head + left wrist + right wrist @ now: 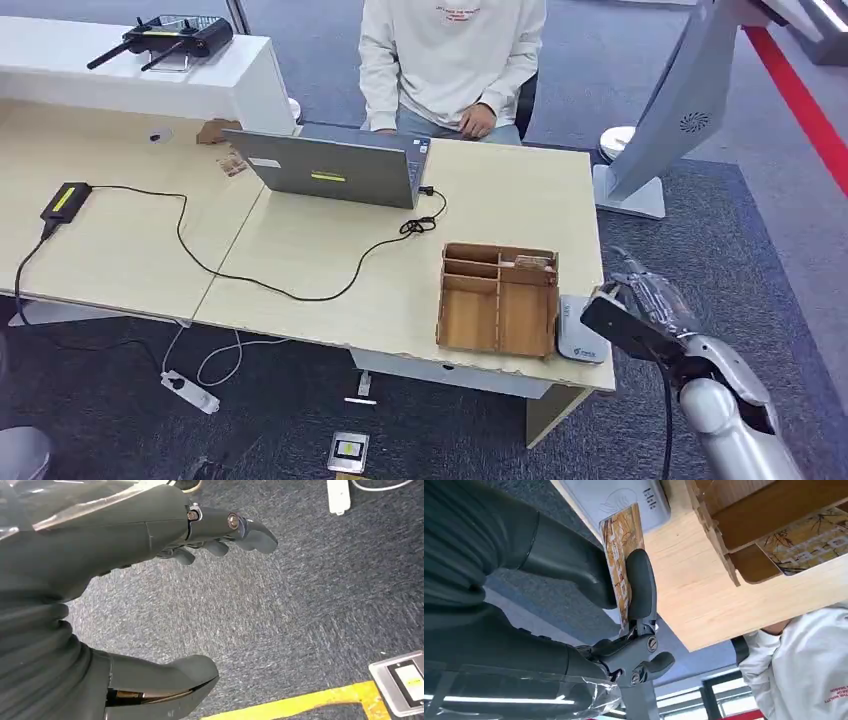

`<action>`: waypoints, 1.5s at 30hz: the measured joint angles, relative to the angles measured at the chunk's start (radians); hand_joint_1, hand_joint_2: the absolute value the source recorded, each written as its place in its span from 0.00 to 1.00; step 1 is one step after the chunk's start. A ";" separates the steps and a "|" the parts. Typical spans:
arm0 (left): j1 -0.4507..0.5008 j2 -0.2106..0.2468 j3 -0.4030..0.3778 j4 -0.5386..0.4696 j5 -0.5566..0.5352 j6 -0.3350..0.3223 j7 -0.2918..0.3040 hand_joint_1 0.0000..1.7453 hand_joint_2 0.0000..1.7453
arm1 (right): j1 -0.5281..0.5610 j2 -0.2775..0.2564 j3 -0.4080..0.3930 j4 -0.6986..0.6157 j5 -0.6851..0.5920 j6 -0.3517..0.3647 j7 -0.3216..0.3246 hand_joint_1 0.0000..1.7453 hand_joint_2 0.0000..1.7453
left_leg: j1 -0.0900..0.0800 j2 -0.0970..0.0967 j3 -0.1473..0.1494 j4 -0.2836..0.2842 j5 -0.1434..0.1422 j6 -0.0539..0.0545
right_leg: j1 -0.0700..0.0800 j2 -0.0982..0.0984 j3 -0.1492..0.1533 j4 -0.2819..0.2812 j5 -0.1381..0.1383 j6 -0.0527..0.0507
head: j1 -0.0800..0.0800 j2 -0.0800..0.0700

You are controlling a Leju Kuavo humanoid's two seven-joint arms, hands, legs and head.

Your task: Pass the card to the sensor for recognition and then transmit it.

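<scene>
From the head camera, the robot's right hand [640, 305] hovers at the near right corner of a pale wooden table [330, 270], just beside a white sensor [580, 333] that lies next to an open wooden box [498, 298]. A grey laptop [335, 167] stands farther back, a black cable [250, 270] trailing across the tabletop, and a person in a white sweatshirt [450, 55] sits behind it.

At the left wrist, the left hand [150, 580] hangs over grey carpet [300, 605], fingers loosely apart and holding nothing, with a strip of yellow tape [300, 702] below.

At the right wrist, the right hand pinches a patterned card [620, 562] between thumb and finger, its edge at the sensor [624, 495]. More patterned cards [809, 545] sit in the box [744, 525].
</scene>
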 joint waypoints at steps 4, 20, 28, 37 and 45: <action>0.000 0.000 0.004 0.000 -0.008 0.000 0.002 0.00 1.00 | 0.000 -0.003 0.000 0.000 0.005 0.007 0.006 1.00 1.00 | 0.000 0.000 0.000 0.000 0.000 0.000 | 0.000 0.000 0.000 0.000 0.000 0.000 | 0.000 0.000; 0.004 -0.009 0.015 0.000 -0.029 0.028 0.003 0.00 1.00 | -0.010 -0.020 0.000 0.004 0.001 0.049 0.018 1.00 1.00 | 0.000 0.000 0.000 0.000 0.000 0.000 | 0.000 0.000 0.000 0.000 0.000 0.000 | 0.000 0.000; 0.007 -0.021 0.016 0.000 -0.030 0.030 0.003 0.00 1.00 | -0.008 -0.025 0.000 0.011 0.001 0.050 0.018 1.00 1.00 | 0.000 0.000 0.000 0.000 0.000 0.000 | 0.000 0.000 0.000 0.000 0.000 0.000 | 0.000 0.000; 0.006 -0.034 0.023 0.000 -0.051 0.069 0.019 0.00 1.00 | -0.010 -0.030 0.011 0.036 0.001 0.050 0.015 1.00 1.00 | 0.000 0.000 0.000 0.000 0.000 0.000 | 0.000 0.000 0.000 0.000 0.000 0.000 | 0.000 0.000; 0.014 -0.048 0.035 -0.011 -0.069 0.084 0.056 0.00 1.00 | -0.002 -0.039 0.014 0.055 0.001 0.050 0.015 1.00 1.00 | 0.000 0.000 0.000 0.000 0.000 0.000 | 0.000 0.000 0.000 0.000 0.000 0.000 | 0.000 0.000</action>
